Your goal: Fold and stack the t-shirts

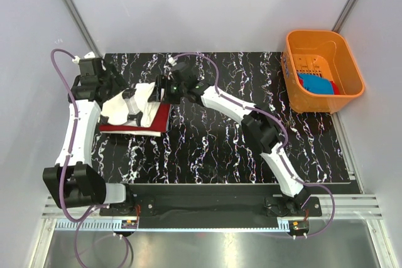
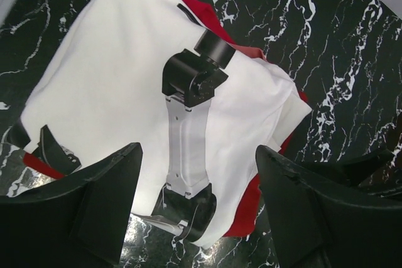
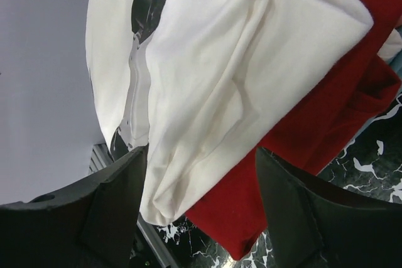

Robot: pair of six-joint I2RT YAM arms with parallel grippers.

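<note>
Top external view, with both wrist views. Shows a white t-shirt (image 1: pixel 116 108) lying folded on a red t-shirt (image 1: pixel 135 128) by the left edge of the black marbled table (image 1: pixel 220 149), toward its far left corner. Shows red cloth projecting past the white along the near and right sides. Places a blue t-shirt (image 1: pixel 316 84) inside the orange basket (image 1: pixel 352 70) at the far right corner, well apart from the pile. Finds the left gripper (image 2: pixel 198 152) above the white t-shirt, jaws spread wide, holding nothing. Finds the right gripper (image 3: pixel 201 152) over the pile's right edge, jaws likewise apart and empty. Leaves unclear whether any finger touches cloth.
</note>
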